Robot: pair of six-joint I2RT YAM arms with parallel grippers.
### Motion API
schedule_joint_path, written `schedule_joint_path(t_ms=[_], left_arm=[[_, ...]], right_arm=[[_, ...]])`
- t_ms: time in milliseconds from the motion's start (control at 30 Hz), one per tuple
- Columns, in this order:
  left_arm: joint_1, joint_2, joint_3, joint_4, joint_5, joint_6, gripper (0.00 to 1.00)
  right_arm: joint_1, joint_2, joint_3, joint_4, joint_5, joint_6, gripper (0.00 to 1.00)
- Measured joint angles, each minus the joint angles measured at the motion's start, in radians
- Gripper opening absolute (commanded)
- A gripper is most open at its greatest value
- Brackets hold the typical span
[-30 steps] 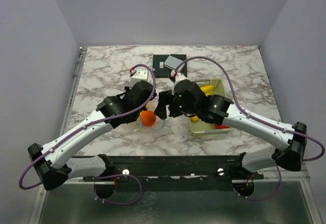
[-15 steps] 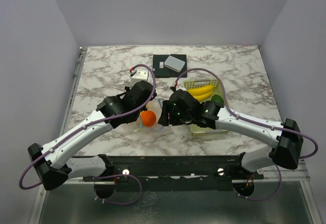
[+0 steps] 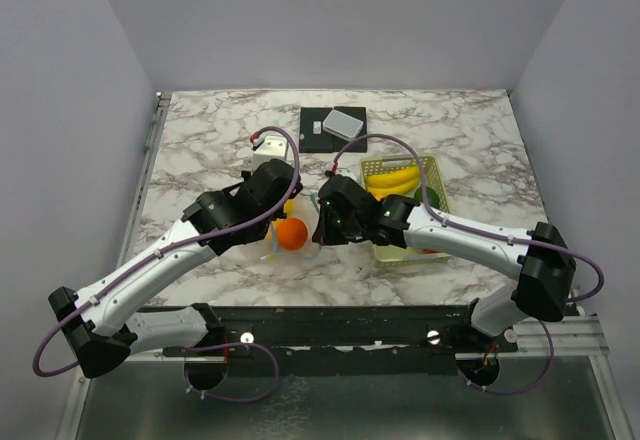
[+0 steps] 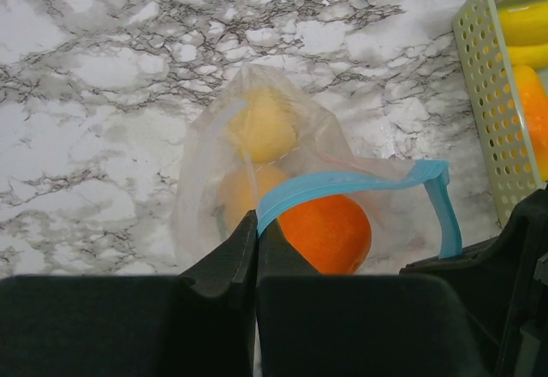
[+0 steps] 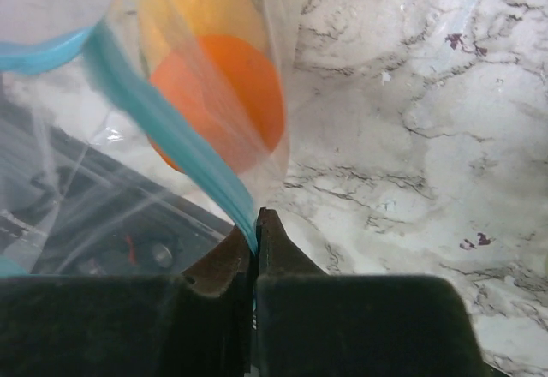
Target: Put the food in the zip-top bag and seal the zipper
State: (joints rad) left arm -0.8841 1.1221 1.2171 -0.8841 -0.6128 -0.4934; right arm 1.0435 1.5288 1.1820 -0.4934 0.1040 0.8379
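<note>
The clear zip-top bag [image 3: 300, 250] lies on the marble between my two arms, with an orange [image 3: 291, 233] showing at its mouth. In the left wrist view the bag [image 4: 205, 171] holds a lemon [image 4: 261, 124] and the orange [image 4: 330, 231]. My left gripper [image 4: 256, 223] is shut on the light blue zipper [image 4: 342, 184] at its left end. My right gripper [image 5: 256, 219] is shut on the zipper [image 5: 163, 124] on the opposite side, with the orange [image 5: 227, 103] just beyond. The mouth gapes between both grips. More food, bananas [image 3: 392, 180], stays in the basket.
The pale yellow-green slotted basket [image 3: 433, 172] stands right of the bag; its wall [image 4: 479, 94] shows in the left wrist view. A black pad with a grey box [image 3: 343, 123] lies at the back, and a white box [image 3: 272, 148] sits behind the left arm.
My right gripper has lowered to the bag's mouth and shut on the blue zipper. The left gripper has kept its grip.
</note>
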Motion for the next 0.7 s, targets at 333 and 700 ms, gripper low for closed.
schedule_joint_path(t_ms=[333, 700], left_arm=[[0.000, -0.017, 0.000, -0.023, -0.001, 0.000, 0.00], [0.000, -0.027, 0.179, -0.098, 0.003, 0.011, 0.00]], right_arm=[[0.002, -0.002, 0.103, -0.035, 0.045, -0.048, 0.01], [0.002, -0.048, 0.279, -0.116, 0.100, -0.140, 0.01]])
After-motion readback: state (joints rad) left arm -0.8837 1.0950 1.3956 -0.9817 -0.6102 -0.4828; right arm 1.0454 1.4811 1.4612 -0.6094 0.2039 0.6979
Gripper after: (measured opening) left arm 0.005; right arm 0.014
